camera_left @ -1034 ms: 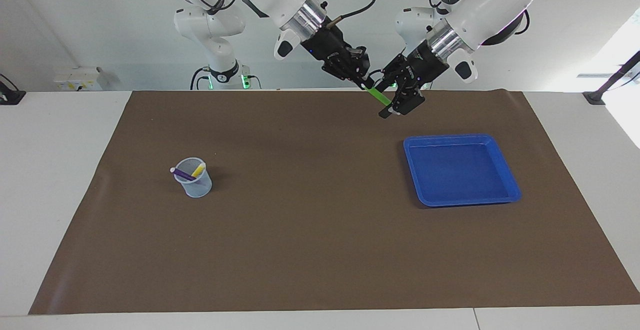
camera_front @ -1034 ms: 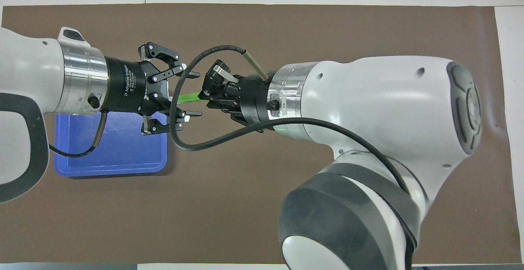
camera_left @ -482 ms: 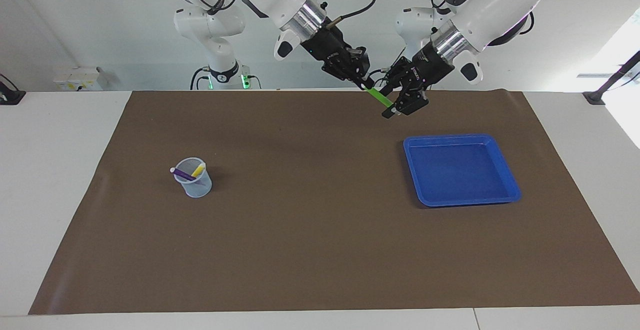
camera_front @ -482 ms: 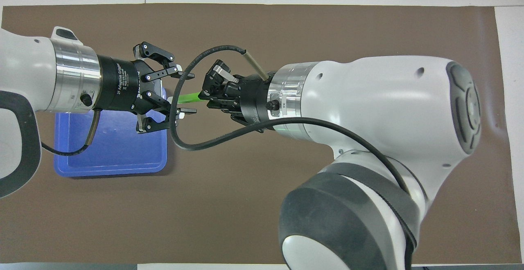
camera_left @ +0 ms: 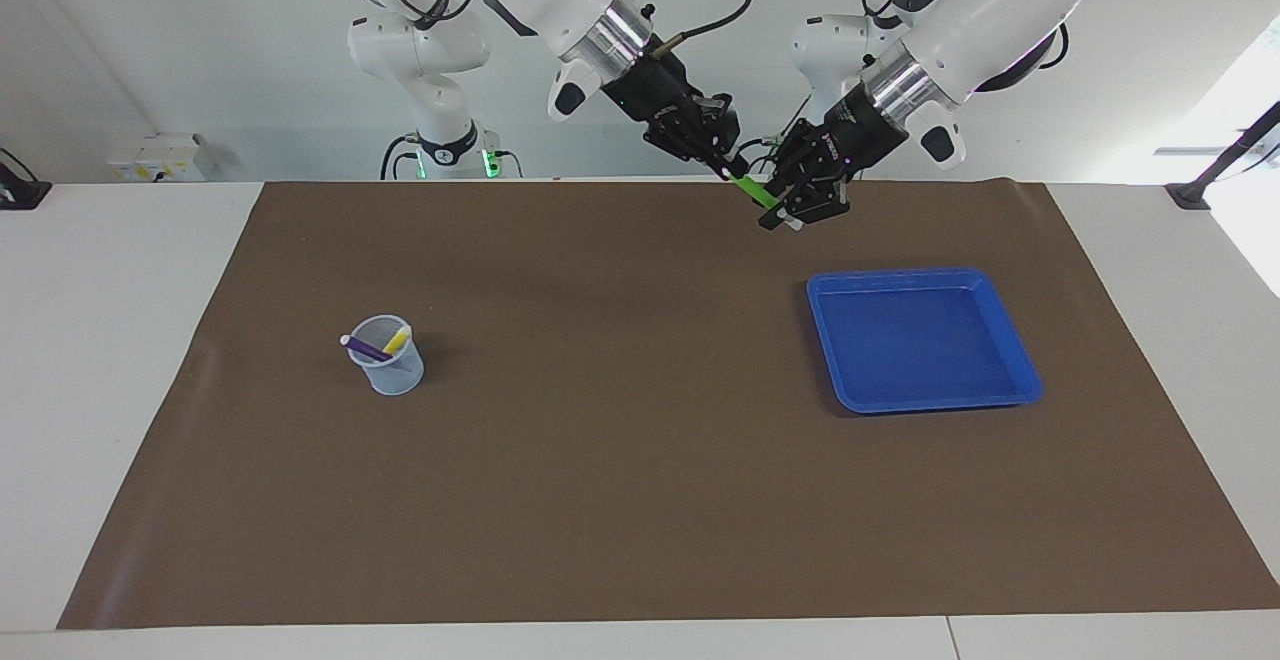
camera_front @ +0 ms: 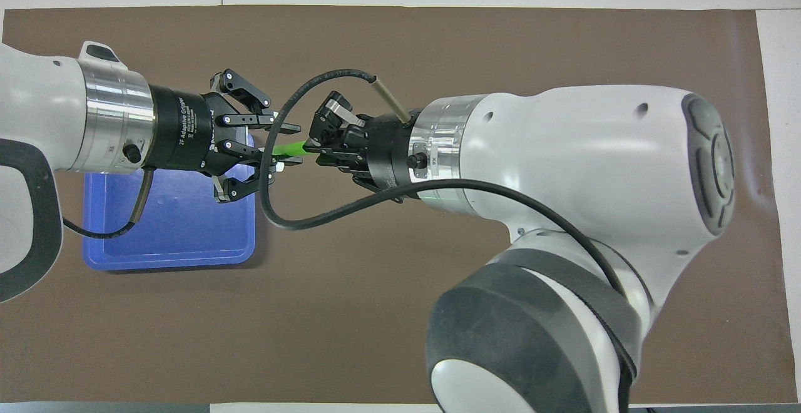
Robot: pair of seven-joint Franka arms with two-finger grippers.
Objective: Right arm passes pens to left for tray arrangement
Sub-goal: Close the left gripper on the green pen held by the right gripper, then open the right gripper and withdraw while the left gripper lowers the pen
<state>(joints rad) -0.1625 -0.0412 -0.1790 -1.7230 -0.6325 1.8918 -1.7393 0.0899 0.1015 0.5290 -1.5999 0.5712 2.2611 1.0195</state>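
Green pen (camera_left: 755,191): in the air between both grippers, above the brown mat (camera_left: 620,440)
Right gripper (camera_left: 728,167): clamped on one end of it
Left gripper (camera_front: 286,145): around the other end, fingers narrowed; contact unclear
Tray (camera_left: 1010,380): on the mat, toward the left arm's end

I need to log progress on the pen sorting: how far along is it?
Done: nothing is in the blue tray yet. In hand: the right gripper holds the green pen in the air above the brown mat, its other end between the fingers of the left gripper, so the first handover is under way. Left: placing that pen, then the purple pen and yellow pen from the mesh cup.
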